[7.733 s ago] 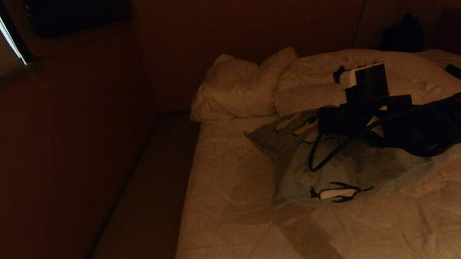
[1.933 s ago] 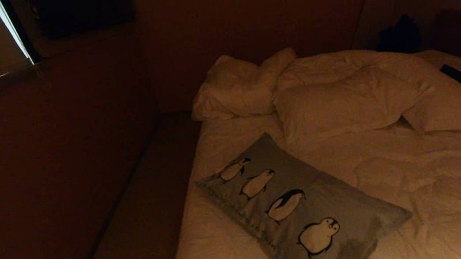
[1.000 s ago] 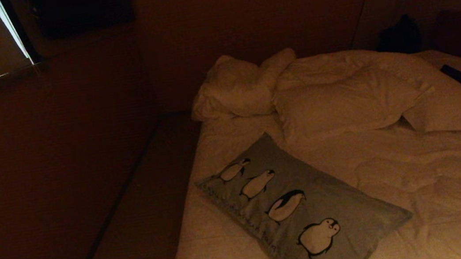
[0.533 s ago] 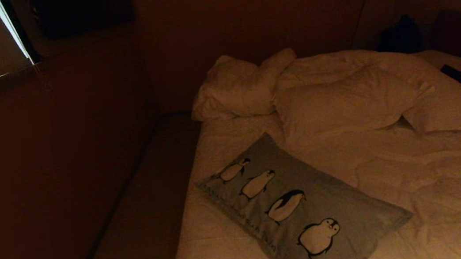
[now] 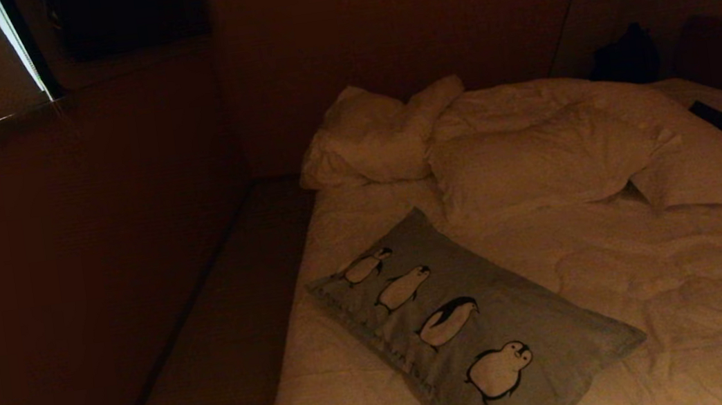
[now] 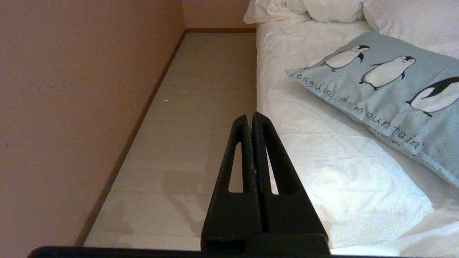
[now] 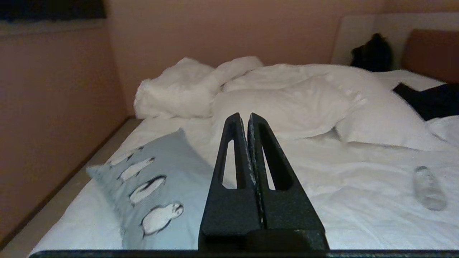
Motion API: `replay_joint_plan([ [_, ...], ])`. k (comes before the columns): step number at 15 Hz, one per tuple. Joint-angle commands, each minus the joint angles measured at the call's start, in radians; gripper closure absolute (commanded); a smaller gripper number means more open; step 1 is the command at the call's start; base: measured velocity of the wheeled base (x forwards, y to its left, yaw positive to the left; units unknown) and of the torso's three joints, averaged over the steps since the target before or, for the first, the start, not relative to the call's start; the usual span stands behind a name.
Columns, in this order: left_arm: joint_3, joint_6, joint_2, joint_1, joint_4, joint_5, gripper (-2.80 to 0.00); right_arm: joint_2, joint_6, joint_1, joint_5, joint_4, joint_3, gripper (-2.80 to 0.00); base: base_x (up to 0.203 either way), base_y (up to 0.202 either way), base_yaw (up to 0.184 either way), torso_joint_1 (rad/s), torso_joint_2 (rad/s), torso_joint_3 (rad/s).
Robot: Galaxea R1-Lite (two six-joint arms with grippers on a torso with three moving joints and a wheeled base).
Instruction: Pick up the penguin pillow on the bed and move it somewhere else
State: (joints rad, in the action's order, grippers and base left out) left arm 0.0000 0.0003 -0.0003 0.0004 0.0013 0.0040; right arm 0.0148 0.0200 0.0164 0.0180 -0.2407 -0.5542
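Right pincer (image 7: 248, 120): hovering above the bed (image 5: 698, 325), fingers pressed together, gripping nothing. Left pincer (image 6: 250, 120): likewise closed, empty. Penguin pillow (image 5: 468, 328): lying flat, diagonal, along the bed's left edge.

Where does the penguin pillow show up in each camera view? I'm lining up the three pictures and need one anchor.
Head view: the penguin pillow lies lower centre, at the bed's left edge.
Left wrist view: upper right, cut off by the frame edge.
Right wrist view: lower left, partly behind the shut right gripper.
Shared landmark: the crumpled white bedding beyond the pillow, seen in all three views.
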Motion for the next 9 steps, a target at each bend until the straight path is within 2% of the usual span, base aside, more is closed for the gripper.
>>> replay_joint_plan([
  [1,0.000,0.000,-0.001,0.001,0.000,0.001,0.00,-0.011,0.000,0.000,-0.007,0.003,0.042,0.00,0.000,0.000,0.000,0.000,0.00,0.000],
  [9,0.000,0.000,-0.001,0.001,0.000,0.001,0.00,-0.012,-0.002,0.000,-0.041,0.008,0.164,0.00,0.000,0.000,0.000,0.000,0.00,0.000],
])
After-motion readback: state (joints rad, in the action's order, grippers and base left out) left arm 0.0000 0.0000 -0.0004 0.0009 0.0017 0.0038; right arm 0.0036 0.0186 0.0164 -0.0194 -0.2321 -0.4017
